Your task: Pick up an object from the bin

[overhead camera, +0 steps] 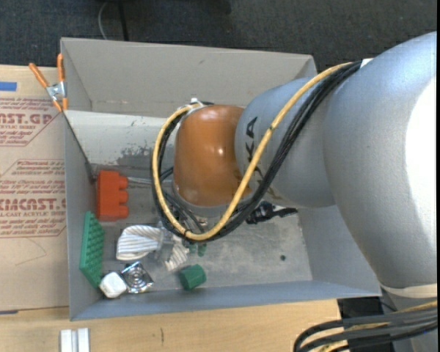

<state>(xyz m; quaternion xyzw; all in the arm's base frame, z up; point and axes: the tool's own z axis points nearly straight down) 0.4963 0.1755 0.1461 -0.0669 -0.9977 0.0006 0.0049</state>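
While the gripper (174,246) hangs low beneath the arm's orange cover, toward the lower middle of the bin (205,64), I cannot tell whether it is open or closed. It sits just beside a white ribbed shell-shaped piece (136,242), with a small green cap (192,276) near its other side. With 2 things this close, a grasp could catch both, or shove the shell into the shiny metal bit (137,277). Its rounded ribs may slip free.

A white ribbed shell-shaped piece (136,242) lies flat in the bin (191,72), lower left.
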